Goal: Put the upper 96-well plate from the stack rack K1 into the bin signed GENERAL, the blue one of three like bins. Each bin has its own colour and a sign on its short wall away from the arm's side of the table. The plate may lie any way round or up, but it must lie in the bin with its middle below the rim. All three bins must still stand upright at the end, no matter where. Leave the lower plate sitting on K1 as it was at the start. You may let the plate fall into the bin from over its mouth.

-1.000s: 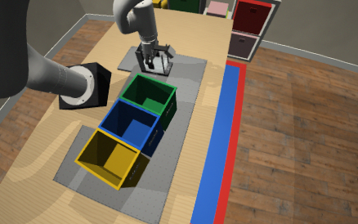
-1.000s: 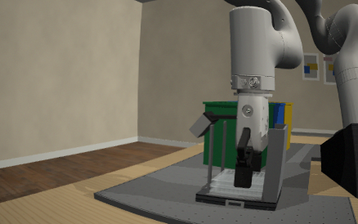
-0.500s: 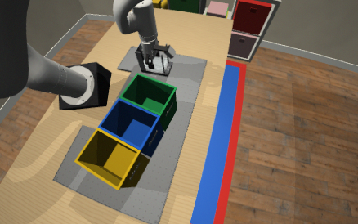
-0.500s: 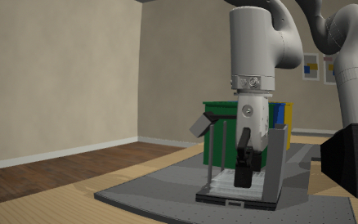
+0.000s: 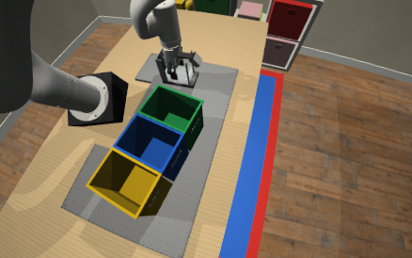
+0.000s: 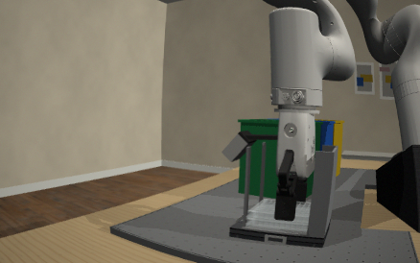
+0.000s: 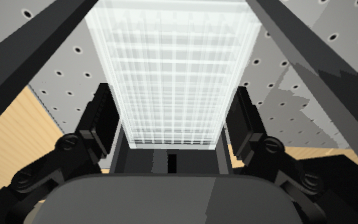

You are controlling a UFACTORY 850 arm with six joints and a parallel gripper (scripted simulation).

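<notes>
Inside rack K1 (image 6: 322, 192), claw (image 7: 172, 125) clamps upper plate (image 7: 172, 70) across its width

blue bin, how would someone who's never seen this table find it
Look at the grey perforated mat on the wooden table, where three open square bins sit in a diagonal row. The blue bin is the middle one, between the green bin nearest the arm's gripper and the yellow bin farthest from it.
</notes>
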